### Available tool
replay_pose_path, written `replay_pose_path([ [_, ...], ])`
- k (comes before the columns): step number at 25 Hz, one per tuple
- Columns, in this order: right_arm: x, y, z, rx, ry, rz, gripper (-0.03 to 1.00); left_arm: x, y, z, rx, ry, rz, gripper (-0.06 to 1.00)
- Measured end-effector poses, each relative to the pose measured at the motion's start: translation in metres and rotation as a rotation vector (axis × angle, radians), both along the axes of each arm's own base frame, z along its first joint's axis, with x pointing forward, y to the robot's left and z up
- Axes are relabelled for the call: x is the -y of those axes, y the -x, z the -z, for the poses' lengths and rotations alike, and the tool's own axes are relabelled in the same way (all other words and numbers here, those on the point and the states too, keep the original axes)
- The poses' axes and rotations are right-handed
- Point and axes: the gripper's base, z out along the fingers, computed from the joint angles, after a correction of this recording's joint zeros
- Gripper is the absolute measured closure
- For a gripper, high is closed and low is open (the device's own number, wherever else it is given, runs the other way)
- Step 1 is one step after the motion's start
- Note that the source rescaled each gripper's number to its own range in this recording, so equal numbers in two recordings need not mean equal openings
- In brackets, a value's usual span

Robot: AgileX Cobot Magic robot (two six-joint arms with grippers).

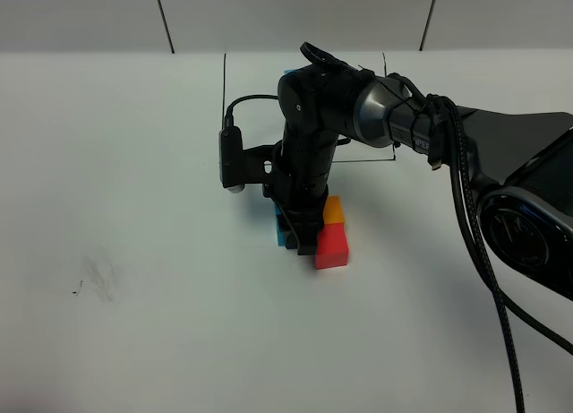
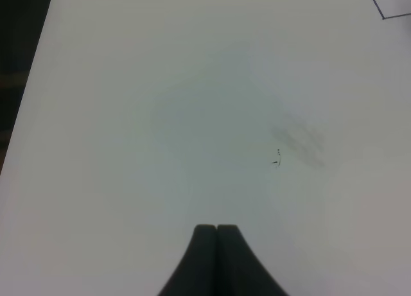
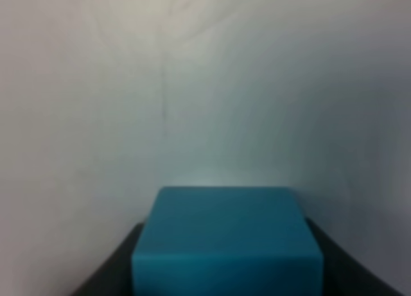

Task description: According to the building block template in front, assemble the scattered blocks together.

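Only part of a brand name, "PER", could be read on the right arm, and no writing on the cubes.

Using the orange cube (image 1: 334, 210) as the landmark and going left to right: well off to its left, the white table (image 1: 116, 162) carried a faint grey smudge (image 1: 97, 279) with a tiny dark fleck beside it. The same smudge (image 2: 298, 140) turned up in the left wrist view, where the left tool (image 2: 216, 230) had its two dark fingers pressed tight together, holding nothing, hovering over bare table.

Just left of the orange cube sat the blue cube (image 1: 285, 231), mostly hidden under the right arm's wrist. The right tool (image 1: 300, 227) came straight down on it, and the right wrist view showed the blue cube (image 3: 226, 241) wedged between the two dark fingers (image 3: 106, 273), so that tool was pinching the blue cube. Whether blue actually touched orange I couldn't tell; the tool blocked that seam.

The red cube (image 1: 331, 245) lay touching the orange cube on its near side, toward the camera.

Behind the orange cube, the thin black hand-drawn frame (image 1: 223, 90) marked the template spot, and only a sliver of the template's blue cube (image 1: 288, 73) peeked out above the arm. The rest of the template was covered.
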Motion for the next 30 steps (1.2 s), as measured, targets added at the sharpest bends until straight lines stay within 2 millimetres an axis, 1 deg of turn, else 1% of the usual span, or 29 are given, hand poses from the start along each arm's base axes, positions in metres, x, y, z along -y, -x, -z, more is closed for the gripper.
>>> replay_pose_path([
  [11,0.0,0.0,0.0,0.0,0.0,0.003,0.53,0.0,0.0,0.0,0.0,0.0,0.0,0.94],
  [12,0.0,0.0,0.0,0.0,-0.001,0.004,0.5,0.0,0.0,0.0,0.0,0.0,0.0,0.94],
  [14,-0.001,0.0,0.0,0.0,-0.01,0.008,0.4,0.0,0.0,0.0,0.0,0.0,0.0,0.94],
  [18,-0.004,-0.001,-0.001,0.02,-0.032,0.013,0.14,0.0,0.0,0.0,0.0,0.0,0.0,0.94],
  [20,-0.006,-0.001,-0.001,0.033,-0.04,0.016,0.04,0.0,0.0,0.0,0.0,0.0,0.0,0.94],
  [22,-0.008,-0.001,0.0,0.04,-0.045,0.018,-0.01,0.0,0.0,0.0,0.0,0.0,0.0,0.94],
  [24,-0.009,0.001,-0.001,0.043,-0.045,0.015,-0.02,0.0,0.0,0.0,0.0,0.0,0.0,0.94],
  [28,-0.014,0.007,-0.008,0.053,-0.051,-0.001,-0.02,0.0,0.0,0.0,0.0,0.0,0.0,0.94],
  [30,-0.018,0.01,-0.018,0.072,-0.063,-0.01,0.01,0.0,0.0,0.0,0.0,0.0,0.0,0.94],
])
